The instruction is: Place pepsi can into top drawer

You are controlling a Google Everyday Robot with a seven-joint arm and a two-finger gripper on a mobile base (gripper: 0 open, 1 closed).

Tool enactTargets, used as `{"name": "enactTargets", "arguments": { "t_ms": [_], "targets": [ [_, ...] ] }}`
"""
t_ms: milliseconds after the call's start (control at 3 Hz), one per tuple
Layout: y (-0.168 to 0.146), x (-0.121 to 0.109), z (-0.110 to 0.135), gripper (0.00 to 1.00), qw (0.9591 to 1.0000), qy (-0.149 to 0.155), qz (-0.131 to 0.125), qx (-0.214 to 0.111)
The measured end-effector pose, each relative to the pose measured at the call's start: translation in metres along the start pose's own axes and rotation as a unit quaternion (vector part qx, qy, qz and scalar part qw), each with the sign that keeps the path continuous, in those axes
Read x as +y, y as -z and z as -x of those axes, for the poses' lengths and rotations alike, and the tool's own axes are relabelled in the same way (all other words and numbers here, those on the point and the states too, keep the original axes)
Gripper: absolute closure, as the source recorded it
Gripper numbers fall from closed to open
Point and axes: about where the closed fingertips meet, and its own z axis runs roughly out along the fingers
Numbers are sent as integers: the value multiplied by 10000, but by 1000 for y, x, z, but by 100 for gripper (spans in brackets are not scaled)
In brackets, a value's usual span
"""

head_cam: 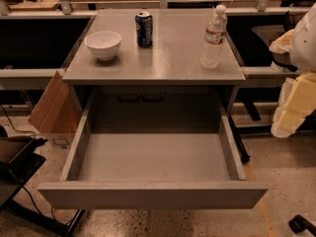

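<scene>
- Camera view: pepsi can [143, 28] stood on table [168, 60] above open top drawer [153, 194].
- Gripper [295, 105] hung at right, fully open.
- Reaching across risked toppling water bottle [214, 36].

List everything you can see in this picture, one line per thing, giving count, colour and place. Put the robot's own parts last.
table: one, grey, centre of view.
top drawer: one, grey, pulled open below the tabletop.
pepsi can: one, dark blue, upright at rear centre of the tabletop.
bowl: one, white, on the tabletop left of the can.
water bottle: one, clear, upright on the tabletop's right side.
cardboard box: one, brown, on the floor left of the table.
pincer: one, cream-yellow, right edge of view, beside the table, apart from the can.
</scene>
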Motion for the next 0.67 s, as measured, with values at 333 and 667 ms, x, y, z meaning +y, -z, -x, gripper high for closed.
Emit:
{"name": "enactTargets", "arguments": {
  "t_ms": [333,667],
  "targets": [
    [0,0,0,0,10000,0,0,0],
    [-6,-10,12,0,9996,-54,-122,-255]
  ]
}}
